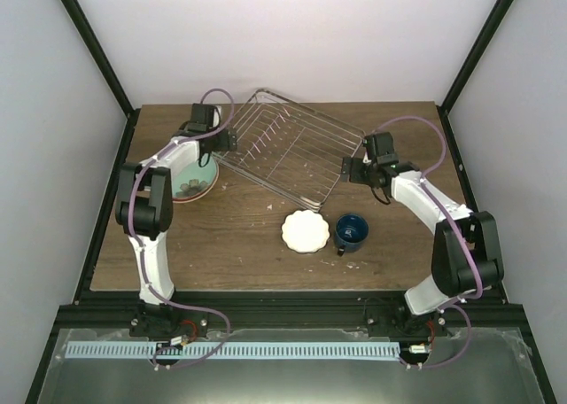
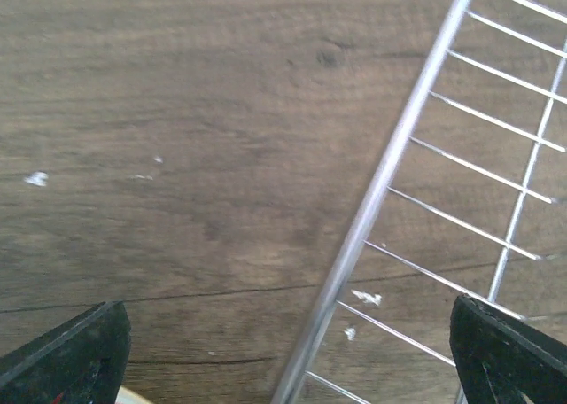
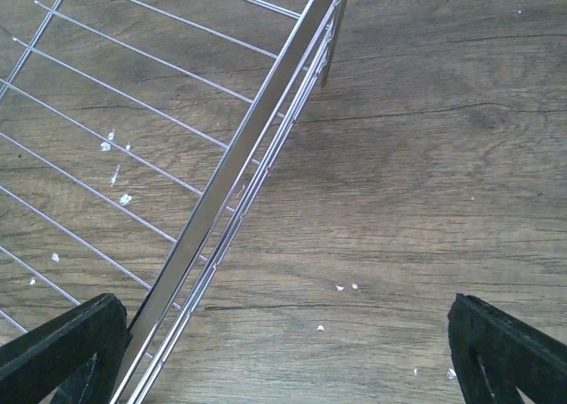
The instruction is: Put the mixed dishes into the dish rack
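**Dish rack.** The dish rack (image 1: 310, 114) rests on the tabletop (image 1: 230, 255), in the far half and midway between the left and right edges. It is turned at an angle to the tabletop edges, with one corner pointing toward the far edge.

**Left tool.** The left tool (image 1: 227, 143) is at the end of the rack nearest the left edge. Its jaws are spread wide and hold nothing. In the left wrist view the two fingers (image 2: 66, 355) stand on either side of the rack's rim wire. They do not touch the wire.

**Right tool.** The right tool (image 1: 348, 168) is at the rack corner nearest the right edge. Its jaws are also spread wide and hold nothing. In the right wrist view the rim wire passes between the fingers (image 3: 62, 346), just beside one of them.

**Dishes.** All visible dishes lie on the tabletop, outside the rack:
- The white scalloped dish (image 1: 306, 231) sits between the rack and the near edge.
- The dark blue mug (image 1: 352, 232) stands upright just beside the scalloped dish, on the side toward the right edge.
- The red-rimmed patterned plate (image 1: 193, 190) lies toward the left edge, partly hidden under the left arm.
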